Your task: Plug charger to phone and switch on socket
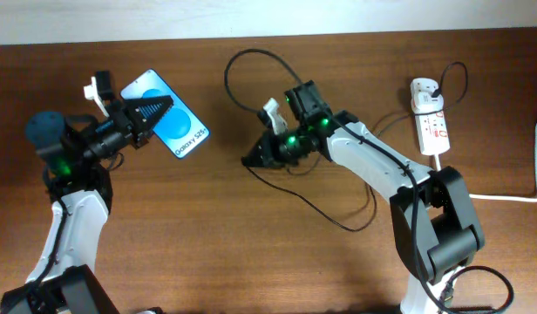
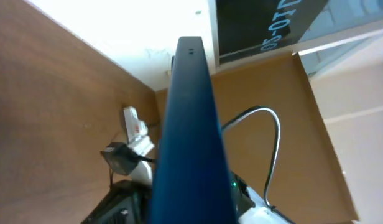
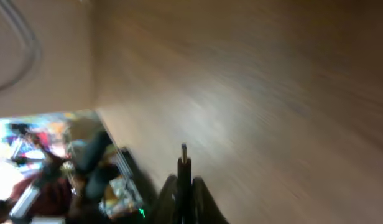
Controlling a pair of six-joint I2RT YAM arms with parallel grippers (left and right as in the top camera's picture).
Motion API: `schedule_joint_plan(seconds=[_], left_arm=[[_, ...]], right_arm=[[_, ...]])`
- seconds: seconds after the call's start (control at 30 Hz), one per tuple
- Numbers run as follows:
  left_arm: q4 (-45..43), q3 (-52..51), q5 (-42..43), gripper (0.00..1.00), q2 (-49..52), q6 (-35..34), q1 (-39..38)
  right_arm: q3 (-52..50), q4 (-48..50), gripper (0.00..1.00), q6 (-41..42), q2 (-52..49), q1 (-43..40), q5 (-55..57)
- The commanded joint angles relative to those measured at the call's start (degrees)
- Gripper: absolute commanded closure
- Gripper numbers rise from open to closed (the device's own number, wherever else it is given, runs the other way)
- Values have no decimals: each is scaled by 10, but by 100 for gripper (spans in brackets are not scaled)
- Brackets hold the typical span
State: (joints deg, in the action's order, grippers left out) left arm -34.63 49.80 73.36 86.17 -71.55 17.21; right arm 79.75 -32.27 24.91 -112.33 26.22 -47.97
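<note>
My left gripper [image 1: 151,112] is shut on the phone [image 1: 171,119], a slim blue-screened handset reading "Galaxy S25", held up at the table's left. In the left wrist view the phone [image 2: 190,124] shows edge-on, running up from the jaws. My right gripper [image 1: 253,160] is shut on the charger's black plug [image 3: 183,163], whose metal tip points out past the fingers. It sits right of the phone, apart from it. The charger cable [image 1: 242,61] loops across the table to the white adapter [image 1: 423,89] in the socket [image 1: 431,126], a white power strip at the far right.
The socket's thick white cord [image 1: 513,197] runs off the right edge. Black cable slack [image 1: 338,218] lies on the brown table in front of the right arm. A white wall borders the table's far edge.
</note>
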Motion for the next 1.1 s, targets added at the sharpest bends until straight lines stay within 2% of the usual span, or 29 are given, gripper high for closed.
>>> schedule_joint_plan(seconds=[0.0, 0.17, 0.27, 0.37, 0.5, 0.57, 0.67, 0.7, 0.77, 0.87, 0.97, 1.07], left_arm=[[27, 4, 81, 100, 31, -2, 0], [43, 4, 167, 100, 47, 5, -3], [43, 4, 168, 100, 47, 13, -42], [44, 4, 168, 100, 47, 13, -93], [103, 4, 167, 100, 47, 13, -146], [114, 4, 164, 100, 47, 13, -152], [114, 4, 152, 100, 47, 13, -154], [114, 4, 138, 100, 47, 13, -154], [114, 4, 127, 100, 47, 13, -154], [113, 4, 97, 100, 47, 55, -168], [111, 4, 97, 100, 47, 59, -182], [111, 4, 114, 100, 47, 106, -182]], right_arm=[[-1, -106, 96, -61, 76, 1, 106], [-1, -250, 96, -66, 239, 1, 155], [-1, -341, 96, -45, 330, 7, 201], [-1, -402, 96, -3, 430, 34, 237], [-20, -427, 96, 120, 548, 81, 348], [-93, -368, 96, 167, 600, 99, 357], [-250, -149, 95, 209, 629, 122, 247], [-301, -38, 96, 225, 622, 136, 194], [-342, 76, 96, 252, 600, 165, 186], [-352, 172, 96, 309, 541, 219, 222], [-352, 254, 96, 314, 471, 254, 223], [-352, 289, 96, 313, 428, 255, 226]])
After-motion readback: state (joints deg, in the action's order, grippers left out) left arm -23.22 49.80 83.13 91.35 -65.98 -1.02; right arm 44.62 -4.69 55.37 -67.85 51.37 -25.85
